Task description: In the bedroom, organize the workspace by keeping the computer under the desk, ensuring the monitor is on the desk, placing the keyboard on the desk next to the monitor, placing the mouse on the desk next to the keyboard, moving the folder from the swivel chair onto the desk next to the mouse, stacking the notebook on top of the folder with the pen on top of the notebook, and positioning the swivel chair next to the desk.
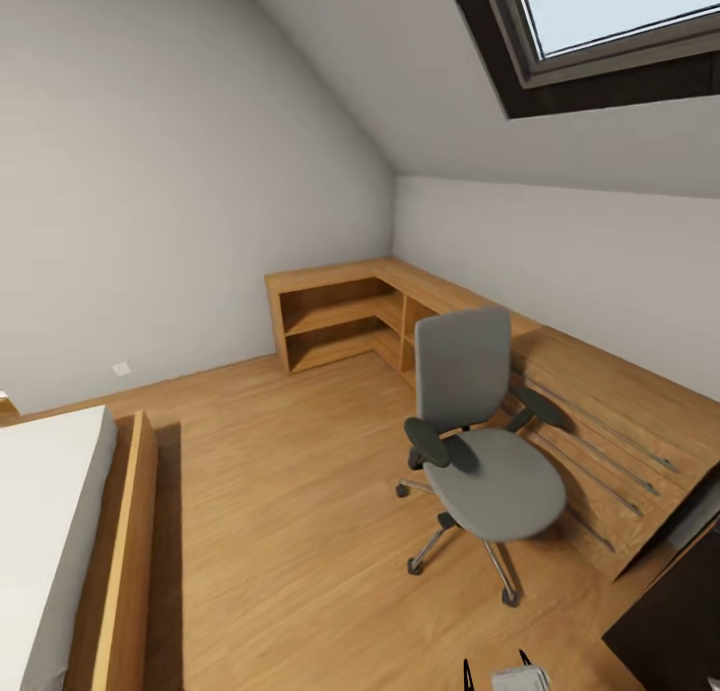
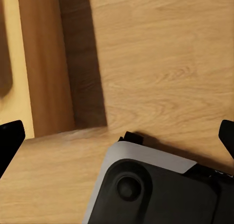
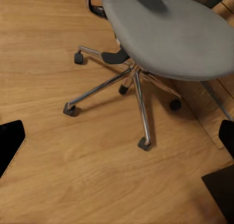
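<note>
The grey swivel chair [image 1: 490, 471] stands on the wood floor beside the oak shelf unit, its seat bare. A black corner of the desk [image 1: 680, 626] enters at the lower right. My right gripper [image 1: 494, 667] shows two black fingertips at the bottom edge, short of the chair. In the right wrist view that gripper [image 3: 117, 141] is open and empty, above the floor in front of the chair's chrome star base [image 3: 134, 83]. My left gripper [image 2: 117, 136] is open and empty over the floor. The computer, monitor, keyboard, mouse, folder, notebook and pen are out of view.
An oak shelf unit [image 1: 340, 321] runs along the far corner and right wall behind the chair. A bed with an oak frame [image 1: 125, 551] lies at the left. A skylight sits in the sloped ceiling. My own base [image 2: 156, 190] shows under the left gripper.
</note>
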Controlling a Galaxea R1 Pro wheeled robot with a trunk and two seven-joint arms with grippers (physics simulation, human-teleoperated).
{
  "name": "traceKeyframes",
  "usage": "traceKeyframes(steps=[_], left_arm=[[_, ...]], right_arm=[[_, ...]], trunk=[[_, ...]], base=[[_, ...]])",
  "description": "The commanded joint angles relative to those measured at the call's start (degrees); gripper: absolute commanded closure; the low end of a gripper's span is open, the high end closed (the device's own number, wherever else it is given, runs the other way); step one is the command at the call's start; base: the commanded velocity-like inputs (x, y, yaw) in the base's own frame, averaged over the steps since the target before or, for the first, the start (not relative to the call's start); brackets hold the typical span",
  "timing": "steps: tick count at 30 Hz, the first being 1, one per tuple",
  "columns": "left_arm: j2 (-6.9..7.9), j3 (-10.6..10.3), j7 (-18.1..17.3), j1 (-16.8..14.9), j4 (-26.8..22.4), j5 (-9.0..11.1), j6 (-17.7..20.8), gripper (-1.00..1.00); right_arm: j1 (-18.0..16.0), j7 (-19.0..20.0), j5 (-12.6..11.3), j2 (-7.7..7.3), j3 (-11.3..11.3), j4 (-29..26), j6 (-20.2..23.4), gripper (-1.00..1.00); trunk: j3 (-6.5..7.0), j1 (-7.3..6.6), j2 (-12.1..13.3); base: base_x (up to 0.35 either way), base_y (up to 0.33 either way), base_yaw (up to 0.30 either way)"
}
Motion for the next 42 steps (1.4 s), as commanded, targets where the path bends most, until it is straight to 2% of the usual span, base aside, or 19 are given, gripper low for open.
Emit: traceKeyframes(steps=[1,13,22,31,42], left_arm=[[0.04,-0.5,0.4,0.0,-0.1,0.3,-0.1,-1.00],[0.06,-0.5,0.4,0.0,-0.1,0.3,-0.1,-1.00],[0.04,-0.5,0.4,0.0,-0.1,0.3,-0.1,-1.00],[0.04,-0.5,0.4,0.0,-0.1,0.3,-0.1,-1.00],[0.04,-0.5,0.4,0.0,-0.1,0.3,-0.1,-1.00]], right_arm=[[0.0,-0.3,-0.2,0.05,0.5,0.1,-0.2,-1.00],[0.0,-0.3,-0.2,0.05,0.5,0.1,-0.5,-1.00],[0.0,-0.3,-0.2,0.05,0.5,0.1,-0.5,-1.00],[0.0,-0.4,-0.2,0.05,0.5,0.1,-0.5,-1.00],[0.0,-0.4,-0.2,0.05,0.5,0.1,-0.4,-1.00]], trunk=[[0.02,0.01,0.0],[1.01,0.01,0.0],[1.60,0.01,0.0],[1.71,0.01,0.0],[1.56,0.01,0.0]], base=[[0.016,0.000,0.175],[0.022,0.000,0.135],[0.259,-0.060,0.193],[0.293,-0.093,0.264],[0.051,-0.019,0.275]])
